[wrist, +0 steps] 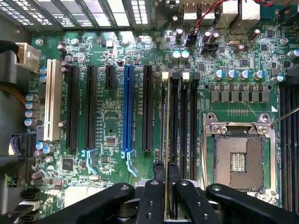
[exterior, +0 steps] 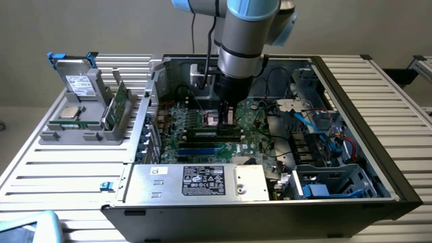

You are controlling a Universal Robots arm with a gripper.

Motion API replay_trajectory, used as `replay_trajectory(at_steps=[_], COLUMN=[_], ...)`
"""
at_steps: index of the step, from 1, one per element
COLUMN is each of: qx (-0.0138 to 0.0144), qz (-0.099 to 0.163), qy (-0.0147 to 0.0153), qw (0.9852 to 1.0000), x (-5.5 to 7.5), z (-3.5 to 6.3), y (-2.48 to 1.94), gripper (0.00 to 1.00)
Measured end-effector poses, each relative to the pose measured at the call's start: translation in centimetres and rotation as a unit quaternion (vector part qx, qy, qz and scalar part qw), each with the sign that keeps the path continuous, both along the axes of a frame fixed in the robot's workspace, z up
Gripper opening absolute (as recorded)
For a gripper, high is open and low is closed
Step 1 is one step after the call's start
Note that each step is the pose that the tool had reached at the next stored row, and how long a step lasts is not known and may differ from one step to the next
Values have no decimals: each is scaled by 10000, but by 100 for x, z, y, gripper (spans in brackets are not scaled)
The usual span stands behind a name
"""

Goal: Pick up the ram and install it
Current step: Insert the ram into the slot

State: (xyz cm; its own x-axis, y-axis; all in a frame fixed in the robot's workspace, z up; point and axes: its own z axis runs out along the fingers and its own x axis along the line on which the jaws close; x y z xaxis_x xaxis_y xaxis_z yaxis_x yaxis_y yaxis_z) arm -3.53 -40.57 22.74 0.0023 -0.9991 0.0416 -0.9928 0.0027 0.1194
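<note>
Gripper: my gripper point(wrist: 166, 171) is down inside the open computer case point(exterior: 351, 101), low over the motherboard point(wrist: 112, 130).
Grip: my two fingers point(wrist: 157, 191) are pinched to a narrow gap and clamp the ram point(wrist: 167, 116) between them, one on each flat face.
Ram: it stands on its long edge (from my wrist it reads as a thin pale line). It runs along the bank of black memory slots point(wrist: 182, 121), in line with one of them. I cannot tell whether it is pushed fully home.
Neighbours: the processor socket point(wrist: 238, 161) lies just beside that bank on one side. A long blue slot point(wrist: 129, 107) and a white slot point(wrist: 53, 100) lie parallel on the other side, the white one farther off.
Arm: in the exterior view my arm point(exterior: 240, 45) comes straight down near the middle of the case. The grey power supply box point(exterior: 202, 179) sits against the near wall.
Outside the case: a grey tray point(exterior: 74, 134) stands on the slatted table point(exterior: 378, 91) at the exterior view's left, with a green card point(exterior: 120, 107) upright in it.
</note>
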Motion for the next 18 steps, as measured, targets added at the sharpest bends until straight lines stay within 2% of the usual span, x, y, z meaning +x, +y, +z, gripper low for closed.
replay_trajectory(at_steps=[18], qx=[0], qz=[-4], qy=[0], qw=[10000], x=[0], z=[0], y=[2], gripper=[15])
